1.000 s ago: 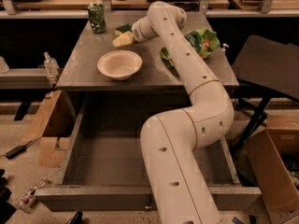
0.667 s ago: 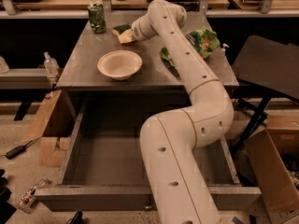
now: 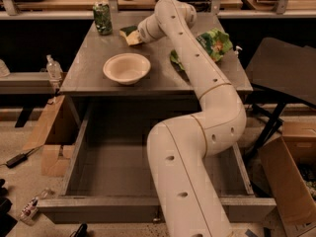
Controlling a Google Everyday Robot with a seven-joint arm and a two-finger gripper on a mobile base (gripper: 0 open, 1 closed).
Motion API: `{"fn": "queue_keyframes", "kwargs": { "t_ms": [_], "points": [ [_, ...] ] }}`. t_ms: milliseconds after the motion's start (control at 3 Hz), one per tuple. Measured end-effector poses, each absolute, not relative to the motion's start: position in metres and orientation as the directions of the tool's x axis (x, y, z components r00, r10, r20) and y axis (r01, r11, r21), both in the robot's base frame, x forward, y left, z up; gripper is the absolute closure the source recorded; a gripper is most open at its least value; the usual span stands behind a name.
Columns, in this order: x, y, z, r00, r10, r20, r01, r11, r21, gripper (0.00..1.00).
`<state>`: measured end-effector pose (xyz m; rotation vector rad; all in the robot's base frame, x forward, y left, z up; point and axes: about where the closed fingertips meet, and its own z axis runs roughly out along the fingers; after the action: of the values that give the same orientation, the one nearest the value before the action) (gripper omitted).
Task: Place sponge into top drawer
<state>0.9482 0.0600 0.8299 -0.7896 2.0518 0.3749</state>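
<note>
Sponge (image 3: 129,36) lies at the back of the table (image 3: 94,58), near the middle. It is pale yellow with a dark green side facing the back. It is on the table top, not in the drawer (image 3: 113,169).

The gripper (image 3: 139,33) is right at the sponge, on its right side. The thick end of the white arm (image 3: 200,78) hides most of it. The gripper is shut, but one cannot tell if it is holding the sponge.

The arm is big and white. It comes up from the bottom, bends over the right side of the drawer, and goes across the table to the back.

The drawer is pulled out, under the front of the table. It is grey, wide and not deep. A small knob (image 3: 157,220) sits in the middle of its front.

A cream bowl (image 3: 127,68) stands upright on the table, in front of the sponge and a bit to the left. It is apart from the sponge. A green can (image 3: 102,18) stands in the back left corner, near the sponge but not touching it. A green bag (image 3: 216,41) lies on the right side of the table, past the arm.

A brown box (image 3: 289,181) sits on the floor to the right of the drawer.
</note>
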Motion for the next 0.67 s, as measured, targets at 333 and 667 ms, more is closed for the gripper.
{"fn": "queue_keyframes", "kwargs": {
  "t_ms": [333, 667],
  "points": [
    [0.9481, 0.0610, 0.8275, -0.414, -0.391, -0.822, -0.659, 0.752, -0.026, 1.00],
    [0.9480, 0.0610, 0.8278, -0.414, -0.391, -0.822, -0.659, 0.752, -0.026, 1.00]
  ]
}}
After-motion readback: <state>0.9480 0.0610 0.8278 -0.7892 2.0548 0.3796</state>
